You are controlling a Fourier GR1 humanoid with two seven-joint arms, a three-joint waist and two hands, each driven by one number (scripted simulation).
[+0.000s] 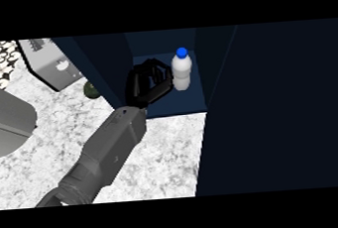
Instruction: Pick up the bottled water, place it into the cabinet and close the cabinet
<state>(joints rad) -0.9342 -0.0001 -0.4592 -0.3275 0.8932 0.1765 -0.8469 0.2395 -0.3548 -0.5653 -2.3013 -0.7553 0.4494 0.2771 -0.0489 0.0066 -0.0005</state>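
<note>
Reaching up from the 7 o'clock edge of the head view, a grey forearm [105, 150] ends in a black hand [146, 84] inside the open cabinet [164, 106]. Which arm it belongs to cannot be told from this view, as only 1 arm shows. Its fingers [154, 70] curve toward the bottled water [181, 70], at 3 o'clock of the hand, and the fingertips lie against or just beside the bottle's side; they do not clasp it. White with a blue cap, the bottle stands upright on the dark blue floor of the cabinet. At 9 o'clock of the hand, outside the cabinet wall, a small dark green round object [92, 90] sits on the speckled counter [55, 124]. Farther toward 10 o'clock stands a grey toaster [51, 64], and at 8 o'clock stands a grey rounded object [4, 122].
</note>
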